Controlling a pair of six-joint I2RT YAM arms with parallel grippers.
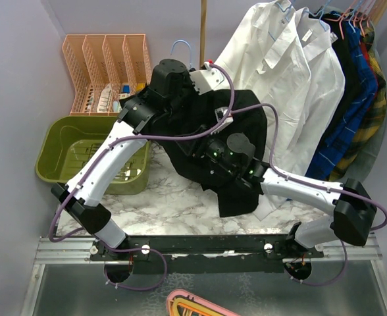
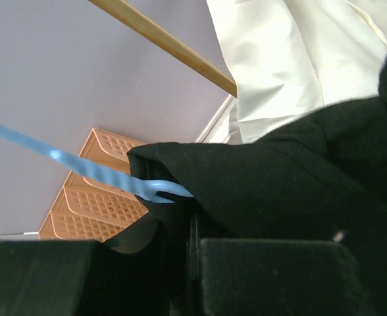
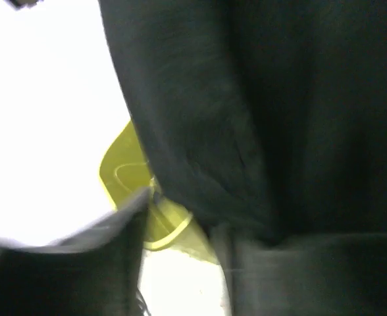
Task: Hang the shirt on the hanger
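The black shirt [image 1: 243,122] hangs draped in mid-air above the table, its tail reaching down towards the front. The light-blue hanger's hook [image 1: 182,47] sticks up behind my raised left arm. In the left wrist view the hanger wire [image 2: 81,168] runs under the shirt's collar edge [image 2: 292,178]. My left gripper [image 1: 183,83] [image 2: 193,263] is shut on the hanger, with black cloth round the jaws. My right gripper [image 1: 206,153] [image 3: 180,263] is pressed into the shirt's lower front. Its jaws stand apart, with black cloth [image 3: 246,118] lying against the right finger [image 3: 312,276].
A green bin [image 1: 62,141] [image 3: 131,171] sits at the left on the marble table [image 1: 174,204]. An orange rack [image 1: 104,66] stands behind it. White shirts [image 1: 292,72] and blue plaid garments [image 1: 355,99] hang at the right by a wooden pole [image 2: 167,43].
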